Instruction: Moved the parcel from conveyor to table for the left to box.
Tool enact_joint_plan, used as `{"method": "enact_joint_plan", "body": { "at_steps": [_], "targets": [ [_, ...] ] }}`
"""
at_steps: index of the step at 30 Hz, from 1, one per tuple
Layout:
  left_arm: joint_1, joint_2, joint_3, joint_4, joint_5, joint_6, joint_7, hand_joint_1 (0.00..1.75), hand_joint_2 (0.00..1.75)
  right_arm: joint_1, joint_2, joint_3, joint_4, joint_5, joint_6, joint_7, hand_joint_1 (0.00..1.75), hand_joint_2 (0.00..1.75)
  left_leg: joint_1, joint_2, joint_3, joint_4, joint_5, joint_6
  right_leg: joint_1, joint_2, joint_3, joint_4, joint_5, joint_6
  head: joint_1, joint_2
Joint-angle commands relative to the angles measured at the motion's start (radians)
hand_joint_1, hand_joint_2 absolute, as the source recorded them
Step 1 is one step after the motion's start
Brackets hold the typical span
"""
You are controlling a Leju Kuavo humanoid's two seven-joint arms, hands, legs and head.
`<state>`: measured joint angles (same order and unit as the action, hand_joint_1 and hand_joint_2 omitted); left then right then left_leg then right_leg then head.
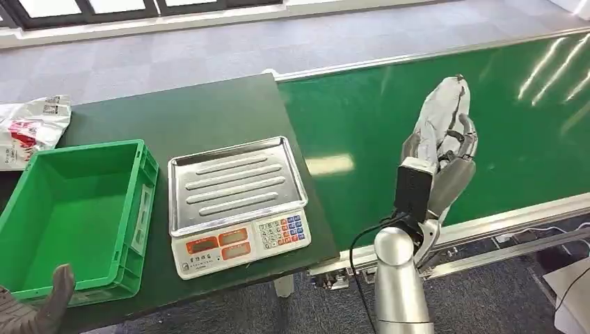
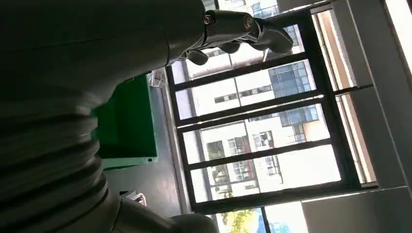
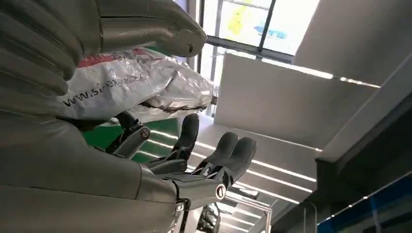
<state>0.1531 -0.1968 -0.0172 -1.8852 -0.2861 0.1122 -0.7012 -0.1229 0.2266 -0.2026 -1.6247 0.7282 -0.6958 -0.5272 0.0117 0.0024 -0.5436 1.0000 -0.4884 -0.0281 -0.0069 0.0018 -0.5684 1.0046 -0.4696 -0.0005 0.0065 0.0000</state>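
Your right robot hand (image 1: 445, 156) is the one that matters here. It is raised over the green conveyor (image 1: 362, 125), and the right wrist view shows the parcel (image 3: 131, 85), a crinkled silver-white mailer bag, caught between the thick thumb and the dark fingers (image 3: 228, 155) curled beneath it. So the parcel is in that hand, not lying on the belt. From the head view its long axis runs away from you, out past the fingertips toward the far side of the belt, tilted slightly to the robot's right.

The table (image 1: 174, 111) lies to the left of that robot hand, directly adjoining the conveyor's end. Nearest on that side is the weighing scale (image 1: 236, 202) with its steel tray; beyond it, further left, sits the green crate (image 1: 76, 209). I judge the coming move to be a sideways carry leftward, with the bag's length swinging over the scale.

Your left robot hand (image 1: 42, 309) waits low at the near corner of the crate, holding nothing; in its wrist view the fingers look loosely curled, partly apart.

Writing: black print on the parcel reads "www.si…express", the middle creased and unclear, with a red mark above. The scale's keypad labels are too small to read. A second printed bag (image 1: 31, 125) lies at the table's far left.
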Motion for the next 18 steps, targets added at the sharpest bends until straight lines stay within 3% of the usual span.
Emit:
{"method": "enact_joint_plan", "body": {
  "at_steps": [1,5,10,18],
  "targets": [
    [-0.032,0.005,0.001,0.068,-0.004,-0.015,0.003,0.0,1.75,0.05,0.021,0.093,-0.033,0.043,0.021,0.001,1.75,1.75,-0.001,-0.002,0.0,-0.002,0.001,0.001,0.0,-0.002,0.001,-0.002,0.001,0.0,0.0,0.0],
    [-0.042,0.017,-0.017,0.081,0.003,-0.017,0.003,0.0,1.75,-0.025,0.004,0.212,0.098,0.091,0.093,0.06,1.75,1.75,-0.001,0.002,0.001,-0.001,0.001,0.001,-0.001,0.002,0.001,-0.001,0.002,0.0,0.0,0.0],
    [-0.076,0.035,-0.081,0.128,0.016,-0.014,0.003,0.0,1.75,-0.227,0.007,0.377,0.399,0.179,0.106,0.118,1.75,1.75,-0.001,0.007,0.001,-0.002,0.002,0.001,-0.001,0.007,-0.001,0.0,0.004,0.0,0.0,0.0],
    [-0.11,0.042,-0.106,0.164,0.03,-0.017,0.003,0.0,1.75,-0.335,0.025,0.481,0.537,0.2,0.146,0.121,1.75,1.75,-0.001,0.003,-0.001,-0.002,0.006,0.002,0.0,0.002,0.0,-0.002,0.005,0.0,0.0,0.0]
  ]
}}
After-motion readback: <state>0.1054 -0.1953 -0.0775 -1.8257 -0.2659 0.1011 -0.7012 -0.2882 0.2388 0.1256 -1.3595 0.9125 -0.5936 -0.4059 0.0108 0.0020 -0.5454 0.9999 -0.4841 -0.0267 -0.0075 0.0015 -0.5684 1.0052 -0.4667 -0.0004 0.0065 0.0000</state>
